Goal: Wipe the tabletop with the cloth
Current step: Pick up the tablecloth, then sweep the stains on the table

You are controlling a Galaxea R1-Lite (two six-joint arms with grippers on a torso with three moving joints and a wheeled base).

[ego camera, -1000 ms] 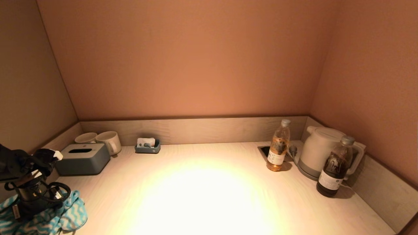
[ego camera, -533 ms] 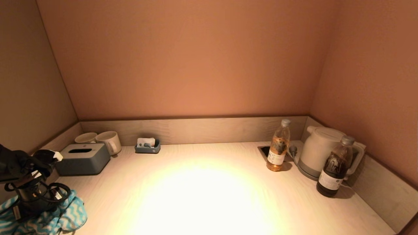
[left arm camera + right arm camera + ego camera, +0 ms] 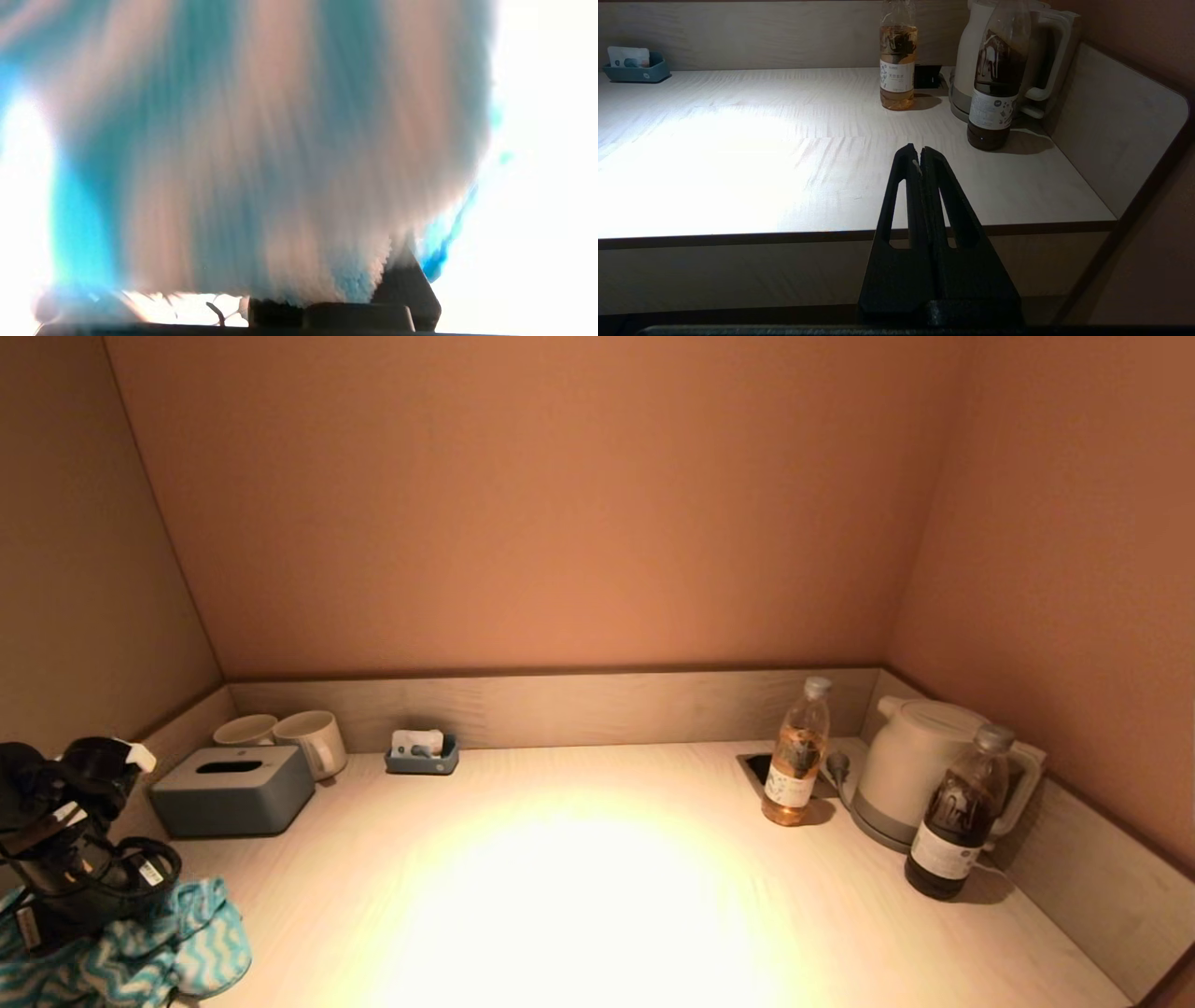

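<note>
The cloth (image 3: 191, 947), teal with white zigzags, lies bunched on the light wooden tabletop (image 3: 579, 896) at its near left corner. My left gripper (image 3: 65, 933) is lifting it, shut on the cloth, with its fingertips buried in the folds. In the left wrist view the cloth (image 3: 261, 140) fills the picture, and only one black finger (image 3: 406, 284) shows at its edge. My right gripper (image 3: 920, 151) is shut and empty, parked in front of the table's front edge on the right, out of the head view.
A grey tissue box (image 3: 233, 791), two mugs (image 3: 313, 740) and a small blue tray (image 3: 423, 756) stand at the back left. An amber bottle (image 3: 795, 756), a white kettle (image 3: 910, 770) and a dark bottle (image 3: 957, 817) stand at the back right. Low wooden walls edge the table.
My left arm has shifted a little to the left, with the cloth under it. The cloth's right edge has stayed about where it was.
</note>
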